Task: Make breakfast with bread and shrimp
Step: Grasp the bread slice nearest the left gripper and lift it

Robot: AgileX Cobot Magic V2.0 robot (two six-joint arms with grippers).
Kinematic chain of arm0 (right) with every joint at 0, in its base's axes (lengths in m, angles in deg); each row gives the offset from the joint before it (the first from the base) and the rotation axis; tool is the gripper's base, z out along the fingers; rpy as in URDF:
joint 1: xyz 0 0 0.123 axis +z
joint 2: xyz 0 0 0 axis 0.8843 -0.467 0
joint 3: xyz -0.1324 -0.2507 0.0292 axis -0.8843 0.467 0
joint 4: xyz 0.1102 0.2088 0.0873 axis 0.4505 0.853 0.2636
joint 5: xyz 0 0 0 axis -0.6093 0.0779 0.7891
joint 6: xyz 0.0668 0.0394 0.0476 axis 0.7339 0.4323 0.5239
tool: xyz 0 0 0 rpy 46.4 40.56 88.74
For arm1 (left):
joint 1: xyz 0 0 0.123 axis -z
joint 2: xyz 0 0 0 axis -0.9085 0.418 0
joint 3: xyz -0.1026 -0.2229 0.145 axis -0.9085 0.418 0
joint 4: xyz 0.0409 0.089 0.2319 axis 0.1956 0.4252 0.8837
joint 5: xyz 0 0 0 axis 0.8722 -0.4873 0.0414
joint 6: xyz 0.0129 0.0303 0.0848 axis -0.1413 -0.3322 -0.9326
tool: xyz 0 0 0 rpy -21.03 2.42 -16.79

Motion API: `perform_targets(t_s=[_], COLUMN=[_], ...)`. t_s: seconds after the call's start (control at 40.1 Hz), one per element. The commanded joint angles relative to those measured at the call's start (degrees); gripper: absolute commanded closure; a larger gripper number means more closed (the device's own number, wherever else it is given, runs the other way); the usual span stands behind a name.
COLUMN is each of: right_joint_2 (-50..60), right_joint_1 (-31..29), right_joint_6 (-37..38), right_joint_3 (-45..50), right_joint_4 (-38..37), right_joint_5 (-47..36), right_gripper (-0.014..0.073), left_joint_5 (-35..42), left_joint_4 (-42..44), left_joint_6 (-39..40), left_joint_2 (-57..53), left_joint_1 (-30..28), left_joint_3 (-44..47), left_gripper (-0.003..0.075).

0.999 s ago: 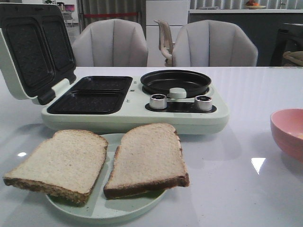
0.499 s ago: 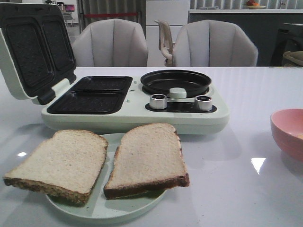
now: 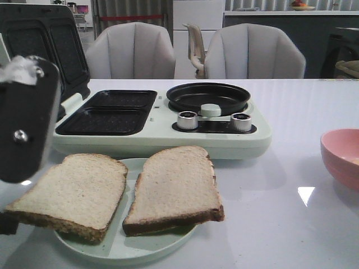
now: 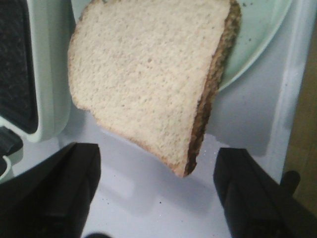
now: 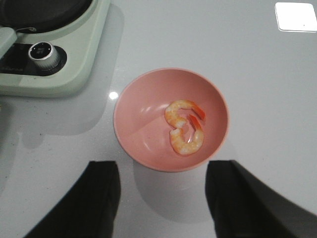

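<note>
- The left gripper (image 4: 156, 198) hangs partly open over the left bread slice (image 3: 70, 193), which overhangs its plate (image 3: 126, 246) near the worktop's front-left edge; a shallow pinch could fold or drop it.
- The right gripper (image 5: 161, 198), also partly open, hovers above the shrimp (image 5: 185, 126) in the pink bowl (image 5: 138, 134) at the right edge.

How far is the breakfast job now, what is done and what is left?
Nothing is cooked yet. Both bread slices lie on the plate, and the shrimp sit in the pink bowl. The open left gripper hovers near one slice. The grill trays and pan hold nothing.
</note>
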Motion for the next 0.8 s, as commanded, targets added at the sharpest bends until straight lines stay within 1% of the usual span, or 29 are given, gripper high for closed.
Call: perform_targets(t_s=[0.0,0.2,0.3,0.375,0.549,0.774], right_joint_2=[0.07,0.07,0.07,0.07,0.07,0.07], right_joint_1=[-0.17,-0.17,-0.17,-0.17,-0.17,-0.17], right_joint_6=[-0.15,-0.15,-0.15,-0.15,-0.15,-0.15], right_joint_3=[-1.57,-1.57,-1.57,-1.57,-1.57,-1.57], right_joint_4=[-0.17,-0.17,-0.17,-0.17,-0.17,-0.17], right_joint_5=[-3.66,-3.66,-3.66,-3.66,-3.66,-3.66], right_gripper=[0.0097,0.0097,0.0097,0.0097,0.0097,0.0097], left_joint_5=[0.62,0.38,0.38,0.38,0.38,-1.58], left_joint_4=[5.27,13.89,15.08,15.43,15.93,15.83], left_joint_6=[2.8,12.99,13.87,14.15,18.41,18.39], left_joint_2=[2.43,7.66,9.73,10.98,12.19,12.19], left_joint_1=[0.36,0.36,0.36,0.36,0.36,0.36], left_joint_3=[-1.34,-1.34,-1.34,-1.34,-1.78,-1.78], left_gripper=[0.0202,0.0202,0.0204,0.0221,0.0334,0.0471])
